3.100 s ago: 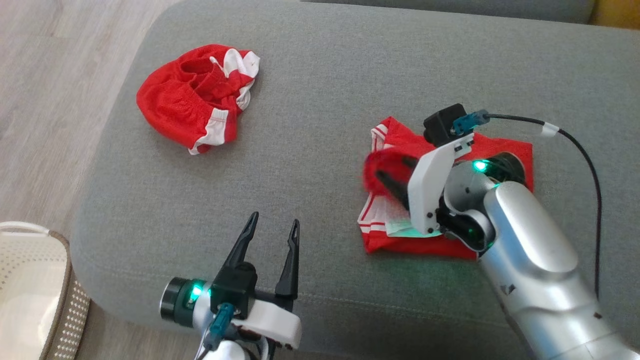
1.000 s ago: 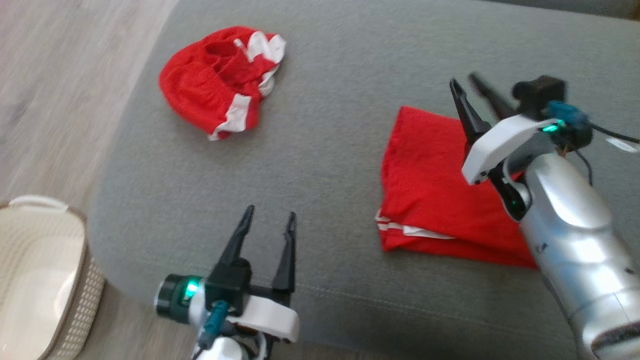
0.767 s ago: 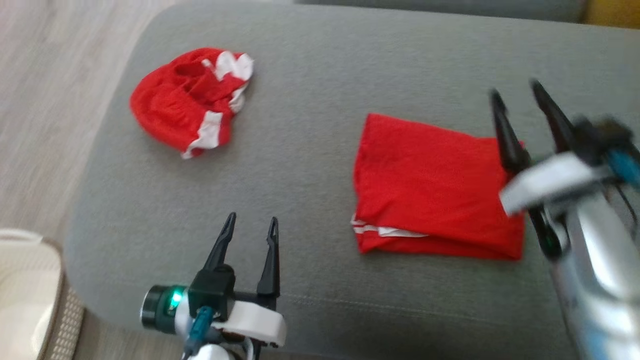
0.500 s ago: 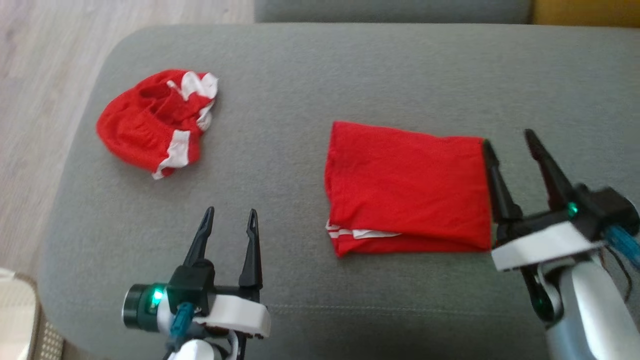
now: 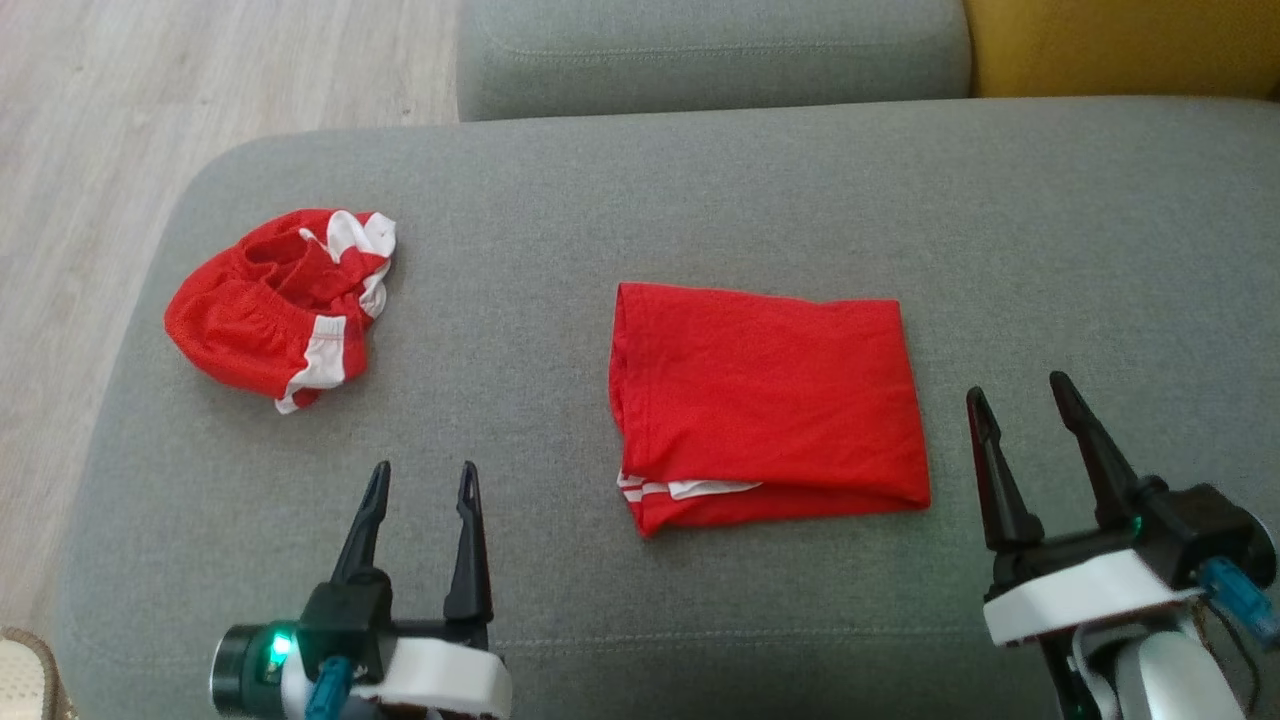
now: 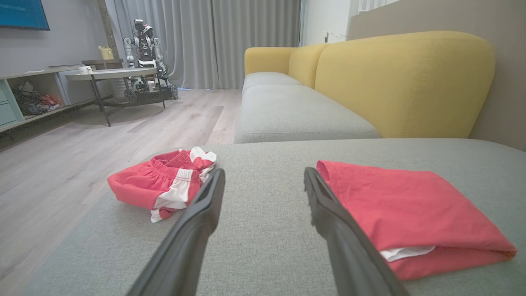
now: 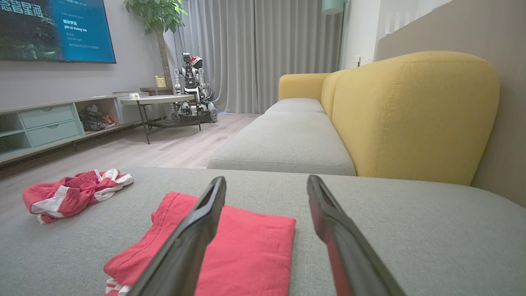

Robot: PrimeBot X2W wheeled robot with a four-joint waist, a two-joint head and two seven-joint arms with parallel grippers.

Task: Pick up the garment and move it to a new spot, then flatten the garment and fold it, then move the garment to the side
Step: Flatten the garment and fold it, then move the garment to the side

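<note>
folded garment (image 5: 765,420) flat on sofa (image 5: 700,200).
left pincer (image 5: 424,468) and right pincer (image 5: 1016,386) both released and empty, flanking the garment without touching it; crumpled cloth (image 5: 275,310) well apart at left.

Support: grey sofa seat (image 5: 700,200), woven fabric, rounded corners.
Folded red garment (image 5: 765,400): lies flat on the seat, between left gripper (image 5: 425,470) and right gripper (image 5: 1016,388), a little ahead of their fingertips.
Crumpled red-white garment (image 5: 265,320): on the seat, ahead and left of the left gripper.
</note>
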